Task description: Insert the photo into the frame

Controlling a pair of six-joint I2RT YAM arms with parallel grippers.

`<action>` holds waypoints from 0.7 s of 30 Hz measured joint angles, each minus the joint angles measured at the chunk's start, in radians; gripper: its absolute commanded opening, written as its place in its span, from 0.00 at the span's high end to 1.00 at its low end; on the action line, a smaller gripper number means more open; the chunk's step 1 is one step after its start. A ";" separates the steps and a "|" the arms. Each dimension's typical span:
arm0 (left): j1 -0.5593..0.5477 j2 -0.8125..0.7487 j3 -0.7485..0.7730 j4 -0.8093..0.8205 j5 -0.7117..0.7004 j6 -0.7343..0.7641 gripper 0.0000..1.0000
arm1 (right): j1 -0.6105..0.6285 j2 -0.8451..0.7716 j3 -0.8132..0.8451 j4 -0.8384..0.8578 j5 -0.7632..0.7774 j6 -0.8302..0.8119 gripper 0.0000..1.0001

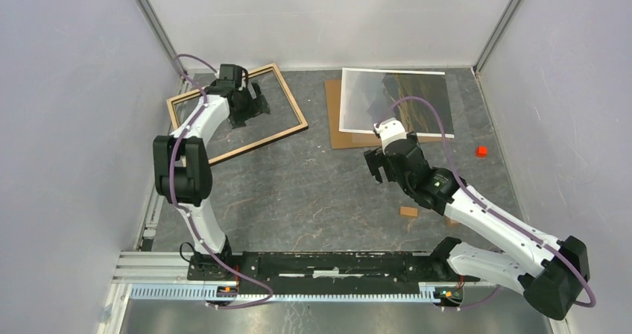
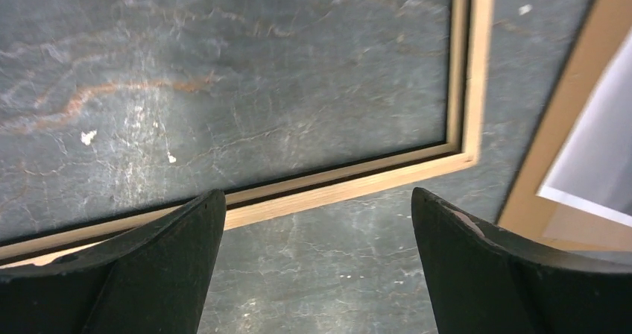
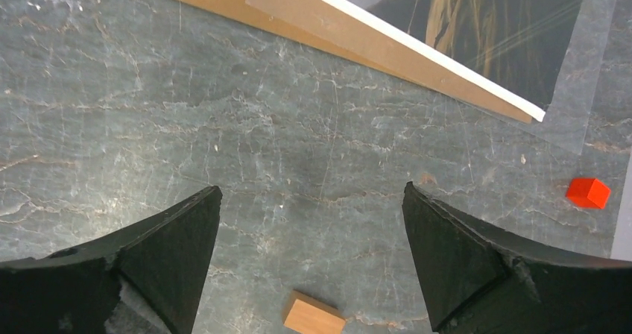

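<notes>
Presently, both pincers gape wide, holding nothing. Left gripper (image 2: 317, 200) hangs over a rail of the frame (image 1: 291, 97), thin pale wood around an empty opening, lying flat left of the backing board (image 1: 333, 121), apart from it. Right gripper (image 3: 313, 194) hangs above grey veined table (image 3: 149, 118) just before the board's near edge. The photo (image 1: 421, 95), glossy and white-margined, lies atop the board, covering most of it. Small red cube (image 3: 588, 192) to the board's right.

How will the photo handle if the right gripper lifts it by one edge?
Probably floppy: the photo looks sheet-thin, lying flat on the backing board. Likely slippery, given its glossy glare. Its low edge gives the open right gripper little to pinch.
</notes>
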 measured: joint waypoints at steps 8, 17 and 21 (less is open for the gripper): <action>0.000 0.088 -0.003 -0.025 0.001 0.000 0.00 | 0.001 0.030 0.018 -0.044 0.003 0.023 0.02; 0.000 0.123 -0.064 -0.011 0.029 -0.001 0.00 | 0.001 -0.072 0.002 0.013 -0.081 -0.069 0.02; -0.001 0.115 -0.155 0.016 0.026 -0.001 0.00 | 0.001 -0.087 -0.011 0.041 -0.128 -0.076 0.02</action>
